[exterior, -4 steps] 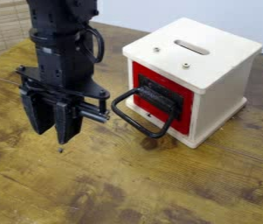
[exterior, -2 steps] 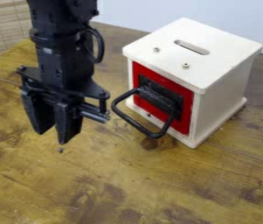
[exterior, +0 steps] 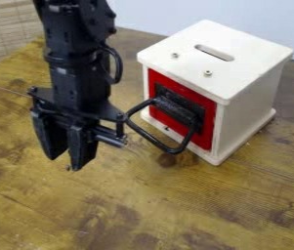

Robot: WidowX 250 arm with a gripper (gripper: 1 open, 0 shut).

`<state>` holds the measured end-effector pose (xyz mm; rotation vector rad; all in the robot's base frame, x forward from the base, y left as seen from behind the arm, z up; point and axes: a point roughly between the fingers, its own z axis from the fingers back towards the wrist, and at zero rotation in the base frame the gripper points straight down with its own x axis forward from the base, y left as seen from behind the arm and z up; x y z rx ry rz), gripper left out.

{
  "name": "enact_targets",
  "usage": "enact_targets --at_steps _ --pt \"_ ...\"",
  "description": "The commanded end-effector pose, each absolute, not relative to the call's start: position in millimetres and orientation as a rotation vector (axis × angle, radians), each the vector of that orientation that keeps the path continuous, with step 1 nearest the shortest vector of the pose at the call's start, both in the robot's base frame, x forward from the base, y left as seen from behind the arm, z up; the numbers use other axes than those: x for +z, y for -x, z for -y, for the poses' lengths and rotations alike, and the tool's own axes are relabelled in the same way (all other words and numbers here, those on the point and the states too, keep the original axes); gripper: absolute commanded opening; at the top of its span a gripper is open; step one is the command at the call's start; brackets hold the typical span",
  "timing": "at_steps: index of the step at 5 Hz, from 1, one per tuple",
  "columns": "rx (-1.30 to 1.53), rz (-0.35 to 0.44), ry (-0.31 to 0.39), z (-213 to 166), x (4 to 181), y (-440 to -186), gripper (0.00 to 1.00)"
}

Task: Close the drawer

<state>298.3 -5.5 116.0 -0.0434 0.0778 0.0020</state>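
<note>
Hovering left of red-fronted drawer — pincer above table, opening unclear.

A small white box stands upright on a wooden table, toward the upper right of the view, turned so that its top and its right-hand side both show. An elongated slot is cut through the top, toward its back part. Two small round metallic fittings sit on the same top, apart from each other, nearer the front edge than the slot. The tabletop is yellowish brown with darker streaks and patches of grain. In the upper left corner lies a pale beige surface with a fine woven-looking pattern
</note>
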Motion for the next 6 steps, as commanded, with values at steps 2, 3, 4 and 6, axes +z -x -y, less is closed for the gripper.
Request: enact_targets --at_steps 2,3,4,6 --pt "0.024 -0.007 0.055 -1 138.5 -301 0.00" --pt "0.030 0.002 0.054 0 142.9 -300 0.00" --pt "0.034 0.011 0.053 0 148.2 -299 0.00" --pt "0.053 0.030 0.056 -2 153.9 -301 0.00"
